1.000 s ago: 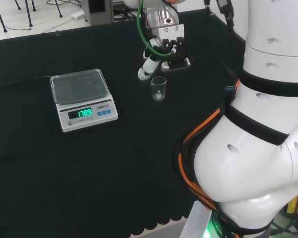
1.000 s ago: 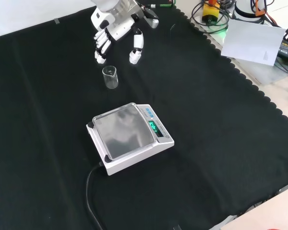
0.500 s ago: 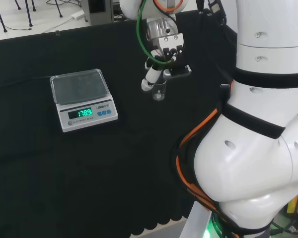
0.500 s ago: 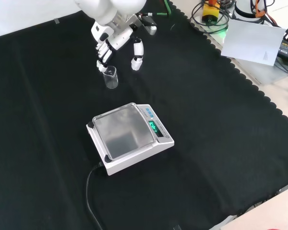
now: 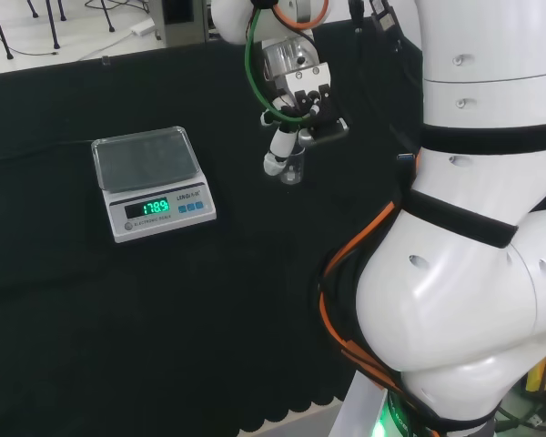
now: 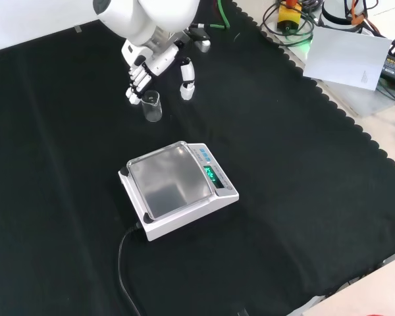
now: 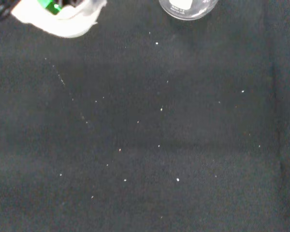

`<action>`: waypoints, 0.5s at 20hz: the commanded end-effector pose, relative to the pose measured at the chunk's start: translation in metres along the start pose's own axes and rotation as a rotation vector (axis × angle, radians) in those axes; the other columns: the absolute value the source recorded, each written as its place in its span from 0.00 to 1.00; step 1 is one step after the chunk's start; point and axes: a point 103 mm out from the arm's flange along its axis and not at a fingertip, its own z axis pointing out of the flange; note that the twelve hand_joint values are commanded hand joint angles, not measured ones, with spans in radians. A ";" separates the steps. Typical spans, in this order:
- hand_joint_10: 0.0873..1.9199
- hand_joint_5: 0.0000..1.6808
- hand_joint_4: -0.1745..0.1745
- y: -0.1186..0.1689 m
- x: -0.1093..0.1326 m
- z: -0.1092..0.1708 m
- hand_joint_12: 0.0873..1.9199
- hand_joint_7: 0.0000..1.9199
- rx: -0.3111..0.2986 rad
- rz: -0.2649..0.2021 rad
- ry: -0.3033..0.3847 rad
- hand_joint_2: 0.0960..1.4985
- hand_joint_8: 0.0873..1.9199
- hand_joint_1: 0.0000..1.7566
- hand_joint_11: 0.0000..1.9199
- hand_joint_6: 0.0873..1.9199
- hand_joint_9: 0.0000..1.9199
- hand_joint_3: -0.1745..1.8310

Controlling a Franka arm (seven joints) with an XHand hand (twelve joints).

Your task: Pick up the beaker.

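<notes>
Head view: upper centre, we see the robot hand (image 5: 296, 91) just above the upright beaker (image 5: 292, 167), left of the arm's white links; a scale (image 5: 152, 182) sits at left.

Front view: upper left, fingers (image 6: 137, 79) and thumb spread wide beside the beaker (image 6: 151, 106), evidently to enclose it.

Wrist view: the beaker (image 7: 187, 7) stands on the black surface (image 7: 150, 135).

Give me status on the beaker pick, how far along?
Done: the hand is down at the beaker, fingers on one side and thumb on the other in the front view. In hand: nothing; the fingers are not closed on it. Left: close, lift; the beaker is standing on the cloth beside the scale.
</notes>
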 end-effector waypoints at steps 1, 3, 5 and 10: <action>0.44 0.07 0.52 0.016 -0.005 -0.009 0.75 0.03 0.049 -0.011 -0.059 0.35 0.14 0.50 0.00 0.00 0.05 0.36; 0.44 0.10 0.50 0.021 -0.005 -0.010 0.76 0.01 0.061 -0.006 -0.062 0.35 0.24 0.51 0.00 0.00 0.07 0.38; 0.44 0.12 0.49 0.029 -0.007 -0.006 0.77 0.00 0.080 0.002 -0.067 0.35 0.29 0.51 0.00 0.00 0.08 0.38; 0.44 0.14 0.46 0.030 -0.009 0.007 0.77 0.00 0.118 0.002 -0.065 0.35 0.32 0.52 0.00 0.00 0.09 0.39</action>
